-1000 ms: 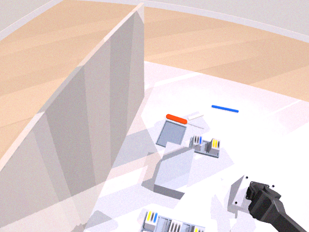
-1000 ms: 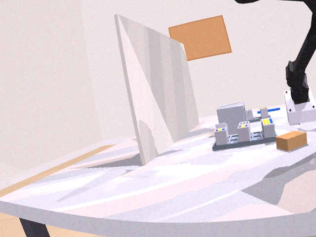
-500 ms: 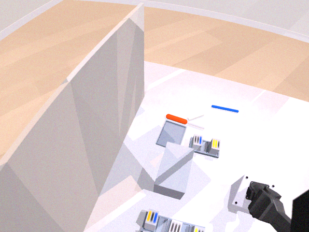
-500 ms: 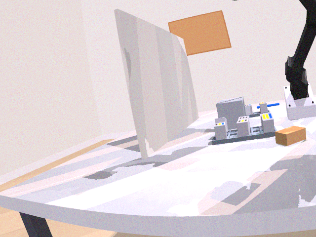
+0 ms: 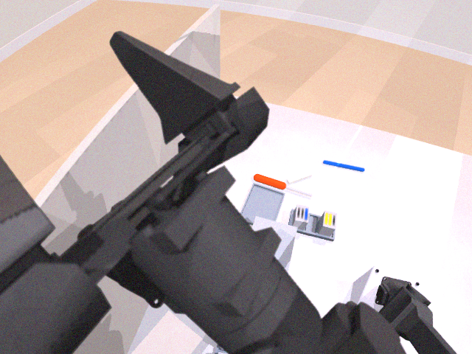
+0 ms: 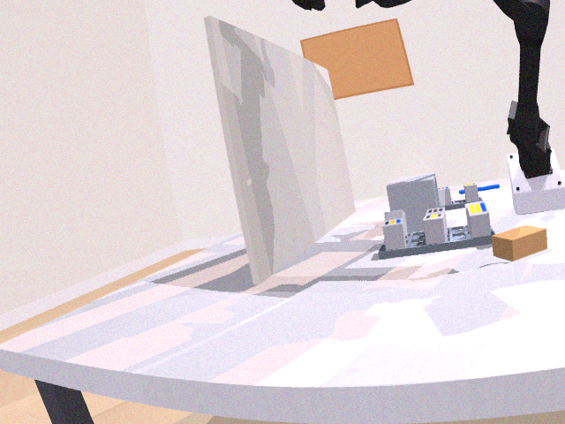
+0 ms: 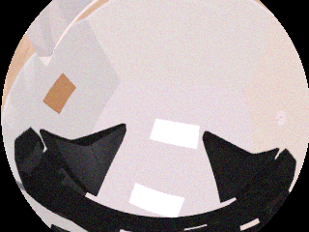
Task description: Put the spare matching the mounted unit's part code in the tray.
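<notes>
My gripper (image 7: pixel 165 130) is open and empty, facing a pale wall in the wrist view. In the top view the arm covers much of the left and middle. The blue-grey tray (image 5: pixel 263 201) is empty where it shows. A small rack (image 5: pixel 316 234) (image 6: pixel 455 206) holds a unit with dark and blue stripes (image 5: pixel 302 214) and one with yellow and dark stripes (image 5: pixel 328 220). A longer rack (image 6: pixel 424 251) holds three units: left (image 6: pixel 395 233), middle (image 6: pixel 435 228) with small squares, right (image 6: pixel 478 223) with yellow and blue stripes. I cannot tell which unit is the mounted one; no back code is readable.
A tall pale panel (image 5: pixel 102 141) (image 6: pixel 291 159) stands on the table. A grey box (image 5: pixel 272 224) (image 6: pixel 412 200) stands between the racks. An orange-handled tool (image 5: pixel 269 181) lies beside the tray. A blue rod (image 5: pixel 343 166) (image 6: pixel 488 187) and a wooden block (image 6: pixel 517 245) lie near the racks.
</notes>
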{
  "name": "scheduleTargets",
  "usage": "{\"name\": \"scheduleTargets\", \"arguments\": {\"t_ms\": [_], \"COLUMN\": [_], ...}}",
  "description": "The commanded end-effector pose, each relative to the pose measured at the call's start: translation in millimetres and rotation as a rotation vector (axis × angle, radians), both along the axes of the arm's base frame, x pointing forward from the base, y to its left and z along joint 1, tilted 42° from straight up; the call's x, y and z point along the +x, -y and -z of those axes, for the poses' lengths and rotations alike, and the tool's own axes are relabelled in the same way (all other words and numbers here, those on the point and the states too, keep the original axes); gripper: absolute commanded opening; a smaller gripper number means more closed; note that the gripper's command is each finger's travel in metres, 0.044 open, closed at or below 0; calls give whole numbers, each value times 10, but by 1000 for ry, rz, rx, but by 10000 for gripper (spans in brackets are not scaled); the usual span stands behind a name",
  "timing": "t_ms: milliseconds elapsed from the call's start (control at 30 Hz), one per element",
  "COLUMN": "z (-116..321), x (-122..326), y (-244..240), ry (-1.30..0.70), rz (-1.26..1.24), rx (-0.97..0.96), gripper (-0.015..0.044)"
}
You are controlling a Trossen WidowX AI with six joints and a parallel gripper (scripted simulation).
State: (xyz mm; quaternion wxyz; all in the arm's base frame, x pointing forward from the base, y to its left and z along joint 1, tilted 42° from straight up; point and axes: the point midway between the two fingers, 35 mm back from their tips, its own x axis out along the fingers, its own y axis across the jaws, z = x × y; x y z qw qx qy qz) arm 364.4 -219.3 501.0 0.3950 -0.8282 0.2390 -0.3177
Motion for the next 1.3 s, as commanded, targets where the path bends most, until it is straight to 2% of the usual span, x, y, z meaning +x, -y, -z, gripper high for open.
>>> {"name": "scheduleTargets", "arguments": {"t_ms": [0,200,400,600,833,1000,1067,1267], "z": [674,1481,2253,2955,3503,3713,3728,3728], "x": [371,576,566,508,265,31,-14,-18], "y": [199,292,267,-62,-531,-918,-998,-1005], "ry": [-138,-268,-365,-454,-535,-573,-574,-574], "rz": [-128,-206,-203,-125,156,560,677,688], "rx": [274,642,1063,1585,2161,2574,2656,2663], "gripper": [440,440,440,440,440,440,440,440]}}
